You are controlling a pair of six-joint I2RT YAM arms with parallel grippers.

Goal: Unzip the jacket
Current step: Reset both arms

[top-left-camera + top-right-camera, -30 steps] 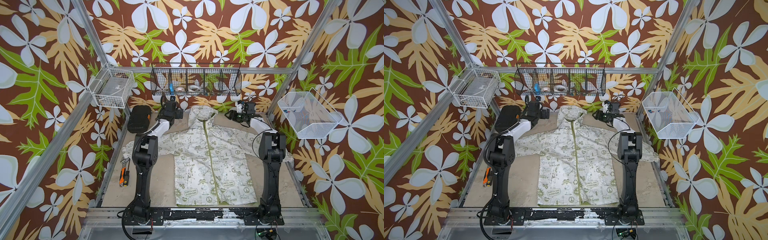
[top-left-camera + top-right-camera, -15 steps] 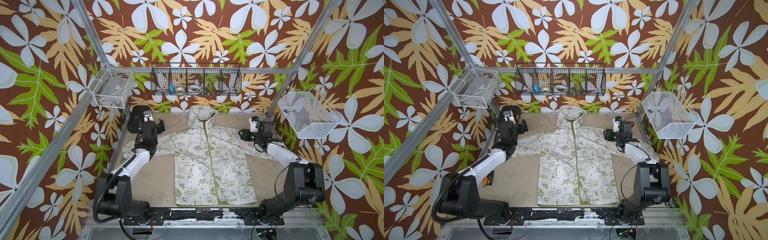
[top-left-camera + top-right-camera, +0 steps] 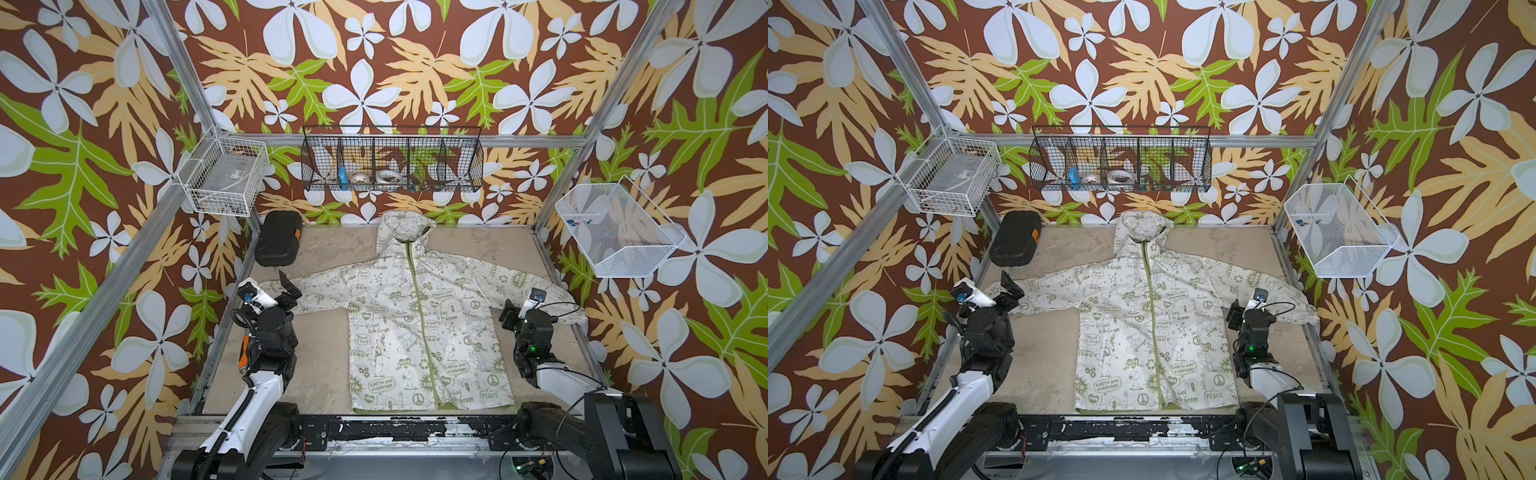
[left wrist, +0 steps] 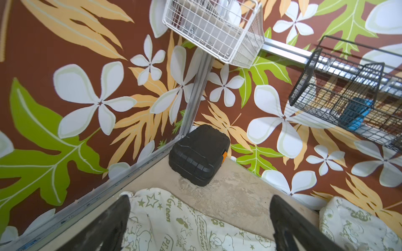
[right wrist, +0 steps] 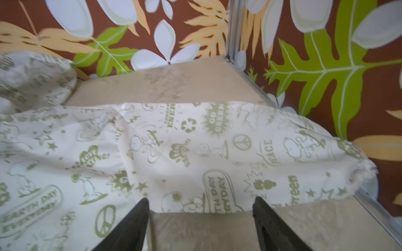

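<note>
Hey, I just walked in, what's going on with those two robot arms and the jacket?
The jacket lies flat, front up, on the table, and its green zipper looks closed along its whole length. The left gripper is open by the cuff of one sleeve, and the right gripper is open at the edge of the other sleeve. Neither holds anything, so the unzipping has not yet begun.

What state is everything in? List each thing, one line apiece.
Cream-white hooded jacket with olive-green print: lying flat, front up, sleeves spread.
Olive-green front zipper: closed from hem to collar.
Left gripper: fingers wide apart, empty, above a sleeve cuff.
Right gripper: fingers apart, empty, beside the other sleeve.
Black hard plastic case: lid shut.
</note>
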